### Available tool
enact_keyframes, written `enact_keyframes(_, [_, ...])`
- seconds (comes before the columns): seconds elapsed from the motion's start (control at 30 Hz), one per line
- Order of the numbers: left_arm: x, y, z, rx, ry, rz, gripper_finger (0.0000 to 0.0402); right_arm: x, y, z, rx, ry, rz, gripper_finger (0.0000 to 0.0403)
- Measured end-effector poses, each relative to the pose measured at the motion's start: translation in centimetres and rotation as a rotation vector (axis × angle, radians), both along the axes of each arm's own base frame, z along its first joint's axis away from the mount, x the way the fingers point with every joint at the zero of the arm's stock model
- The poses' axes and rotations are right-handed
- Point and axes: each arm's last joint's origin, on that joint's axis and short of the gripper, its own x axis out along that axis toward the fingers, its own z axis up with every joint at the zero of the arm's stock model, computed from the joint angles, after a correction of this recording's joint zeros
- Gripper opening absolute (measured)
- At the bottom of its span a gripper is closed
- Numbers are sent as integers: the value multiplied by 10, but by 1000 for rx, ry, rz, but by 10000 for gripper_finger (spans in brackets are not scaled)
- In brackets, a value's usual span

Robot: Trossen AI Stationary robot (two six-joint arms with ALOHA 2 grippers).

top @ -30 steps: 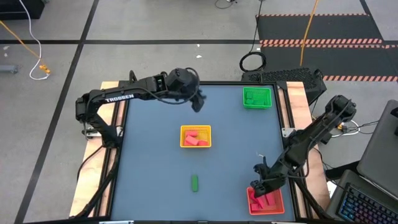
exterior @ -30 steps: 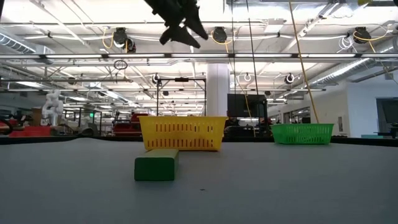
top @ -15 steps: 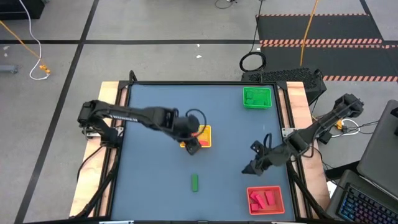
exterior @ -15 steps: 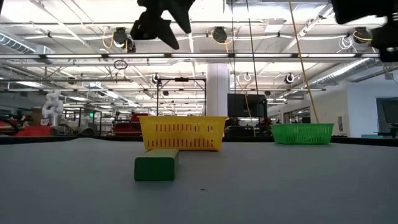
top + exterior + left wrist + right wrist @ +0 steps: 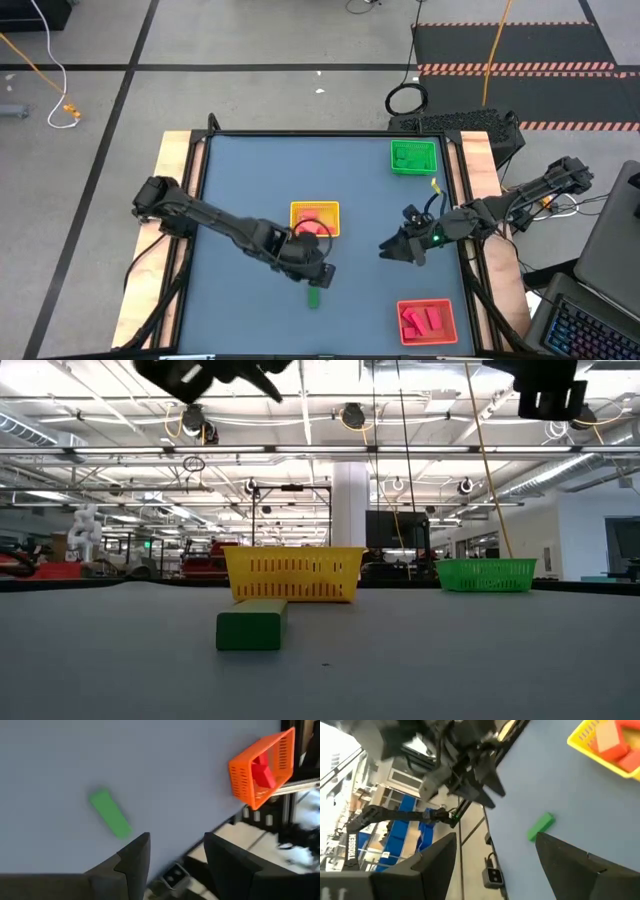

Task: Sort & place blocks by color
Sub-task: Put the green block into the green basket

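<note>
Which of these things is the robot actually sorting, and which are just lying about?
Part of the job:
green block
yellow tray
green tray
orange tray
red blocks

Just lying about:
cable coil
laptop

Both arms are dark, slim, jointed tubes with black cabling along them. The left gripper has two matte black, angular fingers; white lettering is possibly on one link.
</note>
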Motion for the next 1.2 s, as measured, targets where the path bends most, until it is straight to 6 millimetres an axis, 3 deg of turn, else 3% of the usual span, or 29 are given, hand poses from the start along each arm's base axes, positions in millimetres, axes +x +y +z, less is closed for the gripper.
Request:
enact_keyframes(0.2, [0,-19,-20,-65,106,94,186,2,-3,-1,-93,-16,10,265])
enact_keyframes(0.47, [9,-31,-64,-75,256,57,186,4,-2,-5,-149,-9,27,265])
enact_keyframes(0.7, [23,-23,-84,-70,268,53,186,4,-1,-5,-136,-5,69,265])
enact_keyframes(1.2, [29,-11,-119,-18,383,97,186,3,2,-5,-109,0,155,265])
